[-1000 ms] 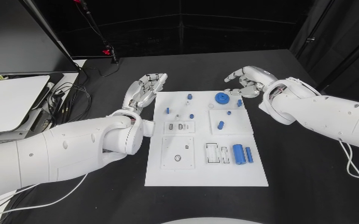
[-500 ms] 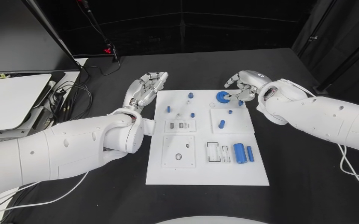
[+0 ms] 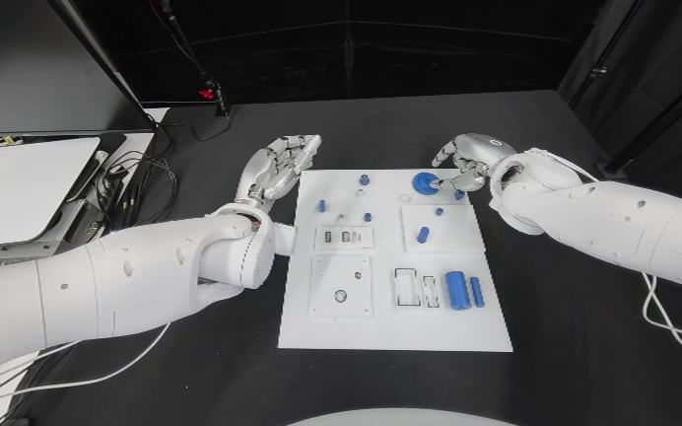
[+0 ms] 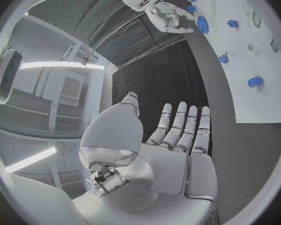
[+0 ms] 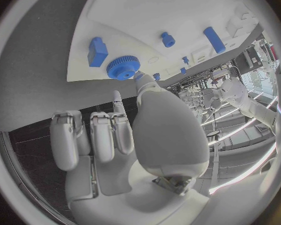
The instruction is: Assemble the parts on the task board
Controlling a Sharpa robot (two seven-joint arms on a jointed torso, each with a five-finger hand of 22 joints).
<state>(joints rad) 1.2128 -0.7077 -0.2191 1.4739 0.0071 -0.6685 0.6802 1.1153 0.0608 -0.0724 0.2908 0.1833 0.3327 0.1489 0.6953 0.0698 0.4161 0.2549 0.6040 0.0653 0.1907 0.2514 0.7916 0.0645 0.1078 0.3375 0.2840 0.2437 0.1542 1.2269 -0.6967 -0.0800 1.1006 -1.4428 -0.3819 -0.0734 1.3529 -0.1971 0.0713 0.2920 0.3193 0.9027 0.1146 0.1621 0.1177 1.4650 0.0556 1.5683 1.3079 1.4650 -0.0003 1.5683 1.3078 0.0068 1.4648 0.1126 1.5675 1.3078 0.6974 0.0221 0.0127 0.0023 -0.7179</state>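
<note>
The white task board [image 3: 392, 332] lies mid-table. A blue gear [image 3: 424, 183] sits near its far right corner, with a small blue block [image 3: 457, 194] beside it. My right hand [image 3: 463, 162] hovers just beyond the gear, fingers spread and holding nothing. In the right wrist view the thumb tip [image 5: 141, 78] is right beside the gear [image 5: 123, 67], and I cannot tell whether they touch. My left hand [image 3: 280, 166] is held open above the table by the board's far left corner. Small blue pegs [image 3: 363, 180] stand on the far half. A blue cylinder [image 3: 455, 290] lies beside the near right slots.
A monitor and a white slab with cables [image 3: 121, 194] sit at the table's left edge. A thin blue bar [image 3: 476, 294] lies next to the cylinder. Another blue piece [image 3: 422, 237] rests on the raised square plate right of centre.
My right hand has come down and leftward to the blue gear at the board's far right corner. The left hand has stayed put.
</note>
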